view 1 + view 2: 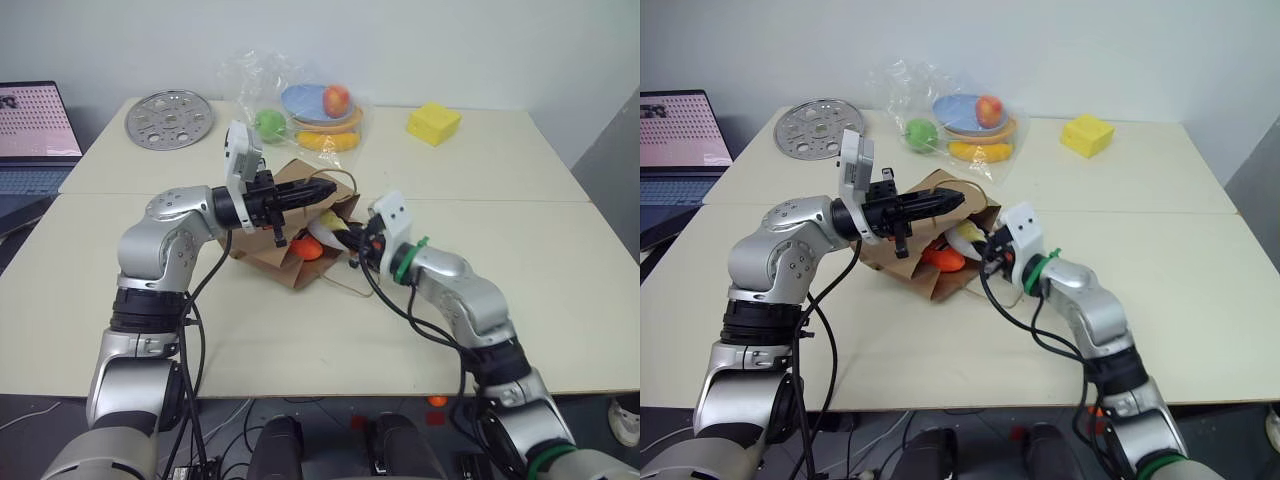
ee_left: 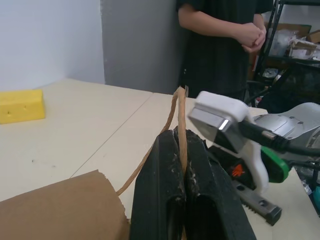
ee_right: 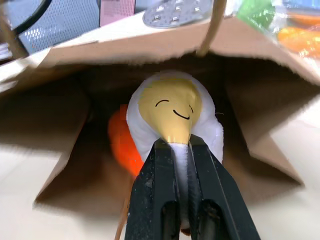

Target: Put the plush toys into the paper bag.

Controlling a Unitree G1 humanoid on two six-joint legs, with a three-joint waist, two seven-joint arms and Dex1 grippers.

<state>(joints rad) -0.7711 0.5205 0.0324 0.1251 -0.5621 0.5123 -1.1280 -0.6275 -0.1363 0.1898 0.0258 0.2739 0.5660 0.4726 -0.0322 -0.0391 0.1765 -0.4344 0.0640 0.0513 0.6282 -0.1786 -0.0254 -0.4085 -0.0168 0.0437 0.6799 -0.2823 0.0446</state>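
Note:
The brown paper bag point(image 1: 262, 250) lies on its side in the middle of the table, its mouth facing my right arm. My left gripper point(image 1: 325, 190) is shut on the bag's twisted-paper handle point(image 2: 177, 112) and holds the upper edge of the mouth up. My right gripper point(image 3: 182, 150) is shut on the white plush toy point(image 3: 172, 105), which has a yellow spot with a smiling face. This toy sits at the bag's mouth, partly inside. The orange carrot plush point(image 3: 121, 142) lies in the bag just beside and behind it.
A clear plastic bag of fruits point(image 1: 305, 115), a yellow block point(image 1: 433, 123) and a round metal plate point(image 1: 170, 120) stand at the table's far side. A laptop point(image 1: 35, 125) is at the far left. A person point(image 2: 220, 35) stands beyond the table.

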